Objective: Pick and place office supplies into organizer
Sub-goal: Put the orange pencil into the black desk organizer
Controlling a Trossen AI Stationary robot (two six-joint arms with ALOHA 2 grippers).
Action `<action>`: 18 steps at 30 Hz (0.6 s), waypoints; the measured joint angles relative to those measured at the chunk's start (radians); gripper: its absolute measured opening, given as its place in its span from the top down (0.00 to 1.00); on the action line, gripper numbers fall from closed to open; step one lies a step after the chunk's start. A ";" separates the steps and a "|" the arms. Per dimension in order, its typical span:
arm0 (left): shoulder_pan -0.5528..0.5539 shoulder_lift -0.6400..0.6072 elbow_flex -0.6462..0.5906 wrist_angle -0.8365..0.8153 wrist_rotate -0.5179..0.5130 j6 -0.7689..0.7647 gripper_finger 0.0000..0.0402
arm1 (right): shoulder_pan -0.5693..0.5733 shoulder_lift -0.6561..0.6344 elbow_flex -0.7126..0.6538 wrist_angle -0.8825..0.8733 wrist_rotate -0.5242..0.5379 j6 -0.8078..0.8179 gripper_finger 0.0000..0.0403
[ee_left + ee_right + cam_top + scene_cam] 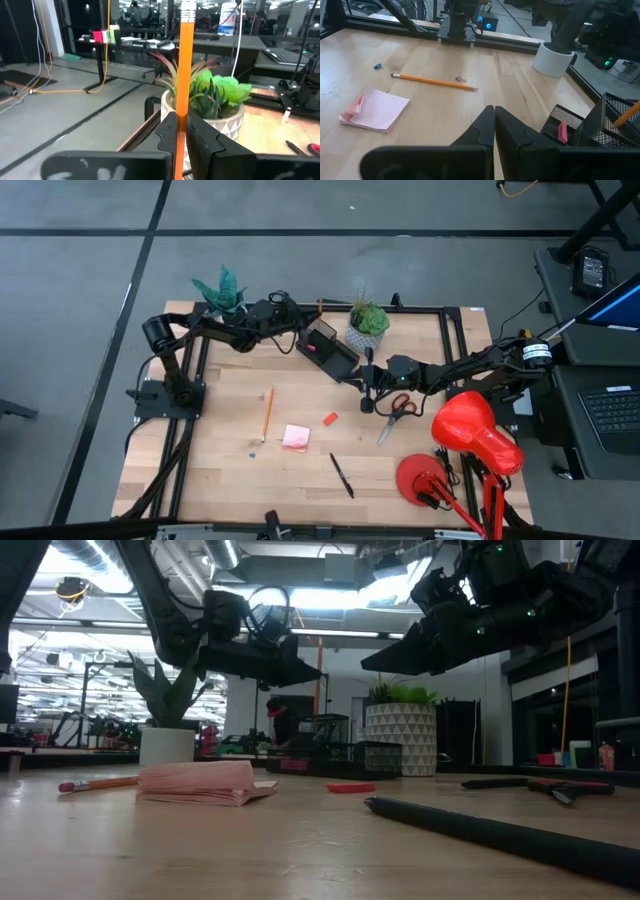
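Observation:
My left gripper (303,328) is at the back of the table beside the black organizer (328,348), shut on an orange pencil (184,75) that stands upright. A second orange pencil (267,415), the pink sticky-note pad (296,437), a red eraser (330,418), the red-handled scissors (397,410) and a black pen (342,475) lie flat on the table. My right gripper (367,402) is shut and empty above the table, between the organizer and the scissors. A pink eraser (562,131) lies in the organizer's tray. My left gripper pinches the pencil's shaft (181,125) between its two fingers. The fingers are level, come from the table's left side and lie across the pencil. The pencil stands upright with its eraser end (188,7) up. Its lower end shows below the fingers.
Two potted plants stand at the back, one (228,292) at the left and one (368,322) next to the organizer. A red desk lamp (470,435) stands at the near right. Small clips (460,78) lie near the loose pencil. Bare wood shows at the near left.

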 joint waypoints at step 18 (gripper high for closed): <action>-0.001 0.005 0.000 -0.020 0.000 -0.172 0.83 | 0.000 0.000 0.000 -0.007 0.000 -0.003 0.96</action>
